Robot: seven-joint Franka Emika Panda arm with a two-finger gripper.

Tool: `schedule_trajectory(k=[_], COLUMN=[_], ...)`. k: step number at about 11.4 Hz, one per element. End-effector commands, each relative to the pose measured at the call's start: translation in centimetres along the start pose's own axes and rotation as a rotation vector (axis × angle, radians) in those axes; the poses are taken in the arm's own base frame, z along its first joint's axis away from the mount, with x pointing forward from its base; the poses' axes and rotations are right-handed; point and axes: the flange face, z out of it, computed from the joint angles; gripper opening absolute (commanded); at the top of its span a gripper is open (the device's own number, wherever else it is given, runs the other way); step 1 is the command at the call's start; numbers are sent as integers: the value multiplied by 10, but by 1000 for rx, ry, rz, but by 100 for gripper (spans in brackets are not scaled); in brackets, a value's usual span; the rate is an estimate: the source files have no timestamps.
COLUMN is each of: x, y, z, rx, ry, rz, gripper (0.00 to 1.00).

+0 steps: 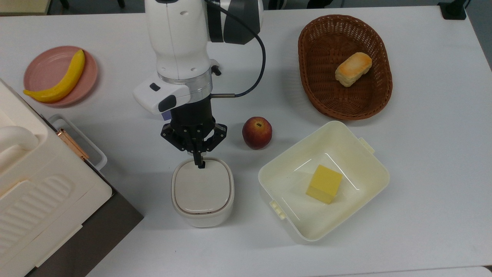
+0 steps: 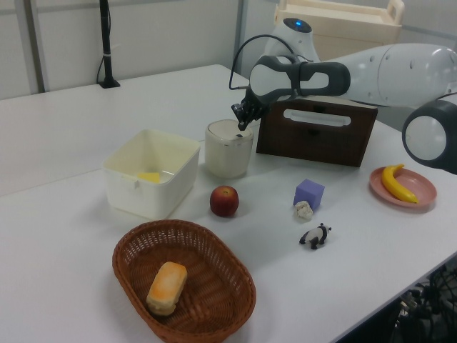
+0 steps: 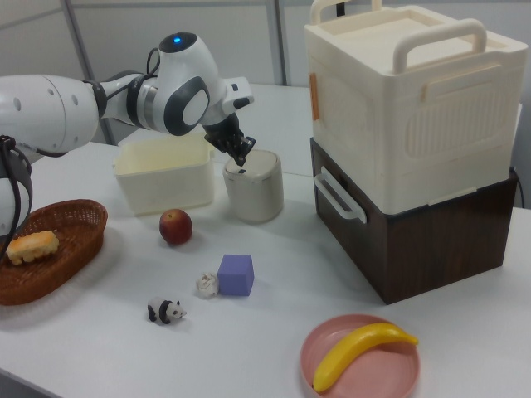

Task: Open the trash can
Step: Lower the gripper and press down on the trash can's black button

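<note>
Pressing is the step I judge myself to be at: my gripper [image 1: 198, 163] hangs directly over the far edge of the bin [image 1: 202, 192], fingertips pinched together with nothing between them, forming 1 narrow point. That point sits right at the black button [image 1: 201, 165] on the lid [image 1: 202, 189], at the rim nearest the arm. Whether the tip touches the button or sits just above it I cannot tell from the top view; in the left view the gripper [image 2: 238, 126] meets the lid's edge, and in the right view the gripper [image 3: 241, 159] looks down onto the bin [image 3: 253, 189] top.

Taking the bin as landmark: the apple [image 1: 257, 132] lies near it, toward the top view's upper right; the tub [image 1: 269, 181] with the yellow block [image 1: 324, 184] stands just beside it on the top view's right; the big cream appliance [image 1: 34, 192] stands on the top view's left.

The relation that counts is vertical. The button is straight below my tip, so the move should be a short push down, not sideways. The lid is shut and flat. My guess is it hinges on the side away from the button, so it would swing up clear of me.
</note>
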Motion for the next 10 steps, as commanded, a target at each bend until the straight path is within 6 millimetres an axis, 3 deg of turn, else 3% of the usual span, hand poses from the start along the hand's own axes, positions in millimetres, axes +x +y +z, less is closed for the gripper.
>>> schedule_trajectory(k=[1, 10], x=[2, 6], y=[-10, -7], z=[9, 8], rx=[-21, -47], ry=[4, 13], rz=[-44, -66], gripper=[0, 0])
